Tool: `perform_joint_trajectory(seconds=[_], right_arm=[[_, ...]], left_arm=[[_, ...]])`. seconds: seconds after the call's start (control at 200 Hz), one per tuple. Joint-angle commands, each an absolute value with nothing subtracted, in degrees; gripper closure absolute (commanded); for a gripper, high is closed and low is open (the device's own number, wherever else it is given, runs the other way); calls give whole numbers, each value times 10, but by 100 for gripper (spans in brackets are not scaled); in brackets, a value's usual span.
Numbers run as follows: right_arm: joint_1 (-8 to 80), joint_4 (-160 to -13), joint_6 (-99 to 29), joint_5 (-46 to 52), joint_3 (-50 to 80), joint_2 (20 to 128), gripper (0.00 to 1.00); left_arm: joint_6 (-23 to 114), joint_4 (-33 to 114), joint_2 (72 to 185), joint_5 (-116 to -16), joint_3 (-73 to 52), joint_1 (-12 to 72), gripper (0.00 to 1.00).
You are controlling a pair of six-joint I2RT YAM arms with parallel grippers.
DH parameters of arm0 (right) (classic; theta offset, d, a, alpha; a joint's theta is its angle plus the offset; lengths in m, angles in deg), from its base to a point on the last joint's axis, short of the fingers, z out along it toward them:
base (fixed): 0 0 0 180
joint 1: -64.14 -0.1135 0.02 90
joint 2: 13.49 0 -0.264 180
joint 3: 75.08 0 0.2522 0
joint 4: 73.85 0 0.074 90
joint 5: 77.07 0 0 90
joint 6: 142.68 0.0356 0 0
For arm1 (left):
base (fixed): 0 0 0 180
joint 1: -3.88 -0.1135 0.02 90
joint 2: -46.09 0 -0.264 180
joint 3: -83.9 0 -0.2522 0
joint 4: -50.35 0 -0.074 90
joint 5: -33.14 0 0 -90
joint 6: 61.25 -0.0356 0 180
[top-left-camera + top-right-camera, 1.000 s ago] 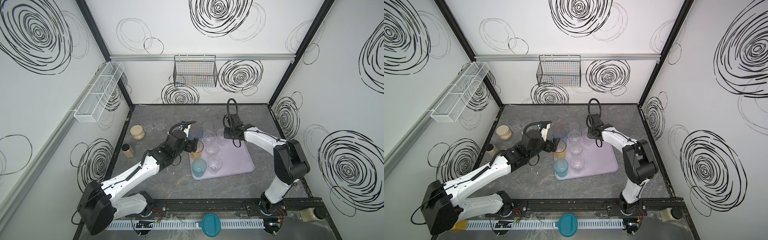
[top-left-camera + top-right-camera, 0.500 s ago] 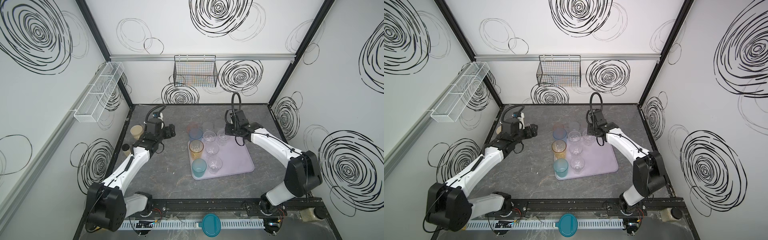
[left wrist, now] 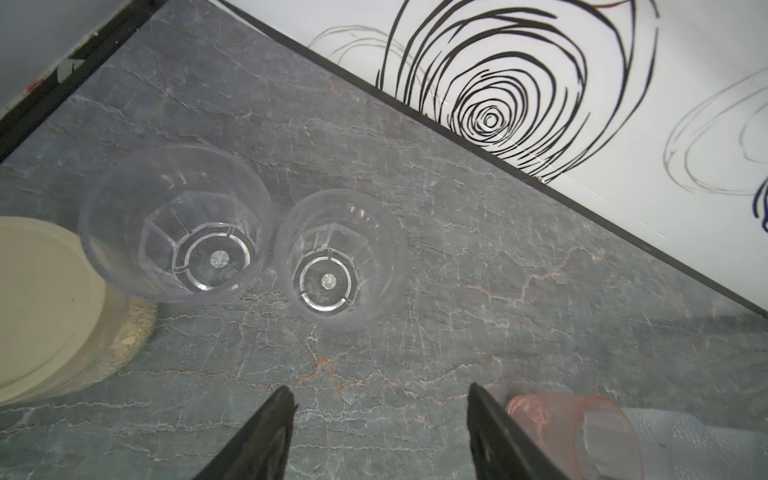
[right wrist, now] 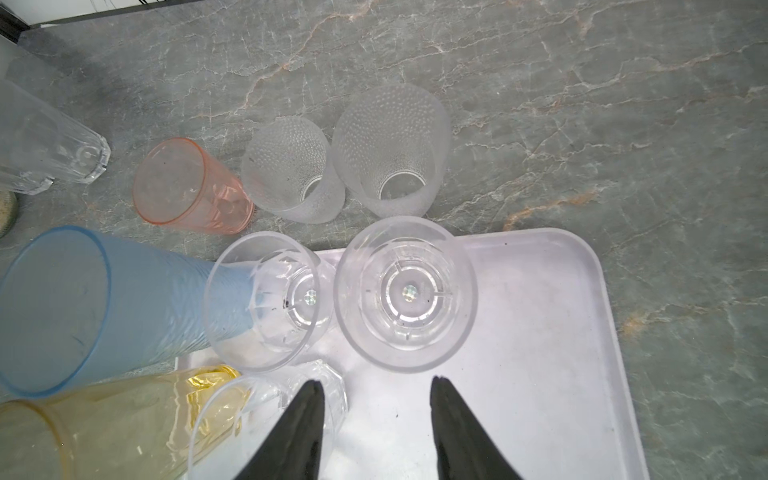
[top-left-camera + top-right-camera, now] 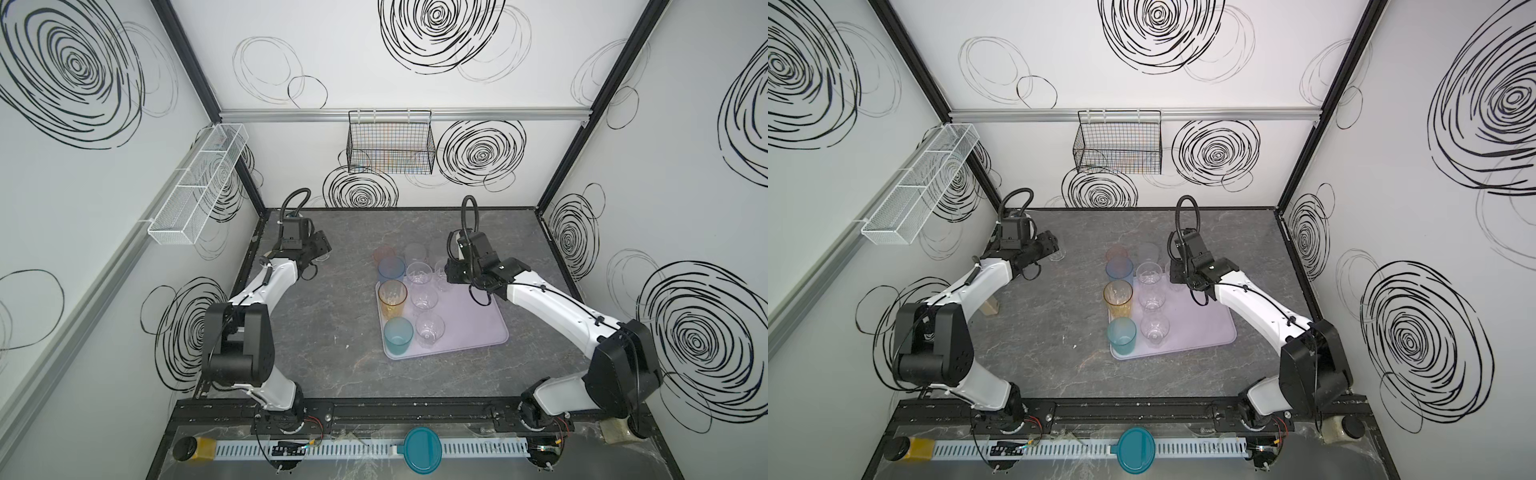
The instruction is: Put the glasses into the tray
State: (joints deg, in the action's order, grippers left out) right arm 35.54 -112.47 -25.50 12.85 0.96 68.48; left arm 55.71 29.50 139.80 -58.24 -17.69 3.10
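Left wrist view: the left gripper (image 3: pixel 380 392) has its jaws apart with only bare tabletop (image 3: pixel 498 270) between them, holding nothing. One clear glass (image 3: pixel 340 259) stands upright, mouth up, straight ahead and roughly in line with the gap. A second clear glass (image 3: pixel 174 228) stands almost touching it, with a beige-lidded jar (image 3: pixel 37 307) just beside that one. In both top views this pair sits well left of the tray (image 5: pixel 469 328), so the left arm is nearer.

Right wrist view: the right gripper (image 4: pixel 376 384) is also apart and empty, over the tray's far end.
- Two frosted glasses (image 4: pixel 291 166) and a pink glass (image 4: pixel 187 187) stand upright on the tabletop just beyond the tray's far edge. The right arm is nearer these.
- A blue glass (image 4: pixel 83 307) stands at the tray's far left corner. I cannot tell whether its base is inside the rim.

Tray contents:
- The amber glass (image 5: pixel 392 297), the teal glass (image 5: pixel 398 334) and several clear ones fill the left side.
- The right half is bare, with ample room.

Judgement: the left pick needs a forward, descending approach with the jaws straddling the aligned glass. The neighbouring glass crowds one side, and the other side is open up to the back wall (image 3: pixel 291 25).
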Motion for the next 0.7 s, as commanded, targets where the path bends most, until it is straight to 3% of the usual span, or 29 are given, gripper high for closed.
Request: perform_joint_trajectory(seconds=[0.0, 0.285, 0.695], right_arm=[[357, -1102, -259, 131, 1, 666, 53], [359, -1088, -260, 126, -16, 664, 53], [360, -1089, -267, 135, -24, 668, 52]], left_arm=[[568, 299, 1421, -567, -148, 30, 35], [563, 267, 1450, -483, -122, 37, 35], [574, 260, 1521, -469, -69, 29, 33]])
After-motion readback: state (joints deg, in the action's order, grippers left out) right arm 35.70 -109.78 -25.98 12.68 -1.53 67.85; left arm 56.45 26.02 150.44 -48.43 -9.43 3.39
